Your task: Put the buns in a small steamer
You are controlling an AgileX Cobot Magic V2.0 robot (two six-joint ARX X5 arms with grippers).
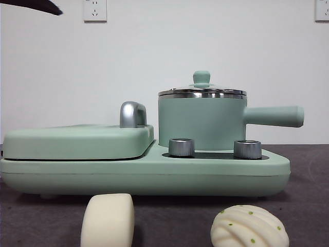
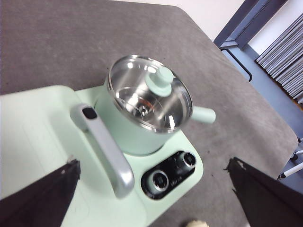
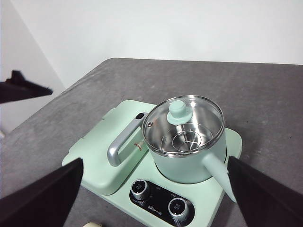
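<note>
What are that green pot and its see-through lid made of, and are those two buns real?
The pot looks like matte mint-coated metal with a shiny steel rim. Its lid seems to be clear glass in a steel ring: the inner rack shows through. The smooth bun and dotted bun look too even and matte, perhaps foam or plastic; hard to tell.

steamer [image 1: 200, 123]: matt mint body, polished steel rim | lid [image 3: 183, 124]: clear glass | table [image 3: 265, 94]: rough grey cloth | buns [image 1: 108, 220]: smooth, matt
</note>
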